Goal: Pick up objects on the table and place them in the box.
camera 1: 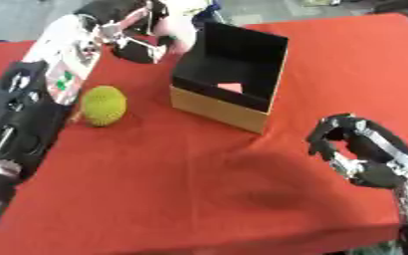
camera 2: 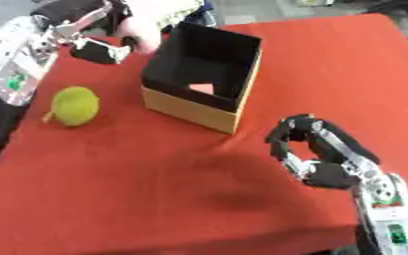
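A cardboard box [camera 1: 218, 110] with a black inside stands at the table's far middle, and a small pink thing [camera 1: 230, 87] lies on its floor. My left hand [camera 1: 131, 31] is at the far left, just beyond the box's left rim, fingers curled round a pale white-pink object [camera 2: 147, 22] that is held above the table. A yellow-green ball [camera 1: 104, 105] lies on the red cloth left of the box, beside my left forearm. At the lower right my right hand [camera 2: 325, 154] hovers with curled fingers and nothing in it.
My left forearm [camera 1: 16, 114] runs along the table's left side, close to the ball. The red table [camera 1: 190, 189] ends at the front edge near the bottom of the view. Dark chair parts show beyond the far edge.
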`<state>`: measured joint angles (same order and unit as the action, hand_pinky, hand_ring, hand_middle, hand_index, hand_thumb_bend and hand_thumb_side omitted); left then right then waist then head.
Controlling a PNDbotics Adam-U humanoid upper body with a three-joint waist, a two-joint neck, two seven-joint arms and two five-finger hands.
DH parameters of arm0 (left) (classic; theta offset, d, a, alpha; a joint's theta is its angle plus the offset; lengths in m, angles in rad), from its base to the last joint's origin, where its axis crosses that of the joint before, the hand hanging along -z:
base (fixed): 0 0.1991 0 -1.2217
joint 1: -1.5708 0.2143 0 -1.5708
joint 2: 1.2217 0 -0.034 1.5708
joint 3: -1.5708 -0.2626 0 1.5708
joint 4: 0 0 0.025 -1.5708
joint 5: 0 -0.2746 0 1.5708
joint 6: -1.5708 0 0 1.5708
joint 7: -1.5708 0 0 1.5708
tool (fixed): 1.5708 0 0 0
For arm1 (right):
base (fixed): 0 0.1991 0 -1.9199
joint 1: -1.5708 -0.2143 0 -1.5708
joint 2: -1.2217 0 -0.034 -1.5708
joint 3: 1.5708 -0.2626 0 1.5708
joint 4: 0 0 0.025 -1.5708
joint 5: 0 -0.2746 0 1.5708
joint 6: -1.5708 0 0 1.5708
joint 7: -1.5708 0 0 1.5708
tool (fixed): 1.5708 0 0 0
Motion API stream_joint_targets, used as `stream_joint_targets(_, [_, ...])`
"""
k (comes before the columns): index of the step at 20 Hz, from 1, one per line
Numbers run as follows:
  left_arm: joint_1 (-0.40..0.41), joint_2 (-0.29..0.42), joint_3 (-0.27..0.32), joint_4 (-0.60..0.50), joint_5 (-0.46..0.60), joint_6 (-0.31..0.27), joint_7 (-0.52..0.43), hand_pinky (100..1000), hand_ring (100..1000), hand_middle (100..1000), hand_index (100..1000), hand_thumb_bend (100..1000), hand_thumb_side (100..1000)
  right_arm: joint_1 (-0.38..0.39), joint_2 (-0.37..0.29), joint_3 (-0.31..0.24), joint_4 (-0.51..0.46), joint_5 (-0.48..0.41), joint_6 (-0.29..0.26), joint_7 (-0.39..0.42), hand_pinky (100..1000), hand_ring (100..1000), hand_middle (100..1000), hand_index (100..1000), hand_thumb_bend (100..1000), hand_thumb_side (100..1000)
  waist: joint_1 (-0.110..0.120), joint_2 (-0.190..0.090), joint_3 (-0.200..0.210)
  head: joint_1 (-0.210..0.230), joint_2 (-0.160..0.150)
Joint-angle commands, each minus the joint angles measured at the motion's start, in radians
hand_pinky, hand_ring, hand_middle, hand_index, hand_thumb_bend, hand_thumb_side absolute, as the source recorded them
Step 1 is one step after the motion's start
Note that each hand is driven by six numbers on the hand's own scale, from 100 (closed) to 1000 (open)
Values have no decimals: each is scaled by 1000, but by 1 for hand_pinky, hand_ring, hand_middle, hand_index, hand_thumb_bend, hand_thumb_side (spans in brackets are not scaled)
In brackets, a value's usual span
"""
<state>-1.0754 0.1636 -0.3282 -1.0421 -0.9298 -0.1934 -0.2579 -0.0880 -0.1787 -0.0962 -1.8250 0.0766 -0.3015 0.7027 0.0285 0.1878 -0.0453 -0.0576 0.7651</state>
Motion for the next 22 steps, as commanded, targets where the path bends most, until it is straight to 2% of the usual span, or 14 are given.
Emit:
stream_joint_targets(1, [-31, -57, 7, 28, -25, -11, 44, 525, 449, 431, 643, 100, 212, -14, -2, 8, -12, -9, -4, 11, 521, 498, 462, 630, 100, 470, -5, -11, -7, 10, 5])
stream_joint_targets(7, [-28, -115, -5, 52, -34, -35, 79, 581, 524, 543, 750, 100, 188, -19, 0, 13, -11, -13, -3, 20, 521, 498, 462, 630, 100, 470, -1, -6, -20, 16, 5])
stream_joint_targets(8, [-27, -119, -8, 50, -33, -39, 83, 602, 554, 579, 777, 100, 276, -20, 0, 14, -11, -13, -3, 21, 521, 498, 462, 630, 100, 470, -1, -5, -20, 16, 5])
stream_joint_targets(10, [-25, -119, -17, 40, -27, -49, 87, 626, 588, 623, 825, 100, 327, -20, 1, 13, -11, -13, -2, 21, 520, 498, 462, 630, 100, 470, -1, -5, -18, 15, 4])
stream_joint_targets(11, [-25, -118, -21, 35, -25, -52, 87, 646, 617, 666, 852, 124, 467, -21, 1, 12, -11, -13, -1, 20, 520, 498, 462, 630, 100, 470, 0, -4, -16, 14, 3])
stream_joint_targets(12, [-24, -116, -23, 29, -23, -54, 86, 653, 625, 681, 860, 150, 492, -21, 1, 12, -11, -13, -1, 20, 520, 498, 462, 630, 100, 470, 0, -4, -14, 14, 3])
stream_joint_targets(13, [-24, -113, -24, 25, -23, -53, 85, 665, 642, 704, 872, 190, 554, -21, 1, 12, -11, -13, -1, 20, 520, 498, 462, 630, 100, 470, 0, -4, -13, 13, 3])
stream_joint_targets(18, [-21, -98, -20, 12, -20, -43, 81, 682, 666, 754, 902, 217, 615, -21, 0, 11, -11, -13, 0, 20, 520, 498, 462, 630, 100, 470, 0, -6, -8, 7, 3])
stream_joint_targets(22, [-11, -64, -19, -5, -5, -40, 66, 677, 650, 729, 885, 173, 579, -19, 1, 7, -10, -11, 0, 18, 520, 498, 462, 630, 100, 470, -3, -7, -1, 2, 4])
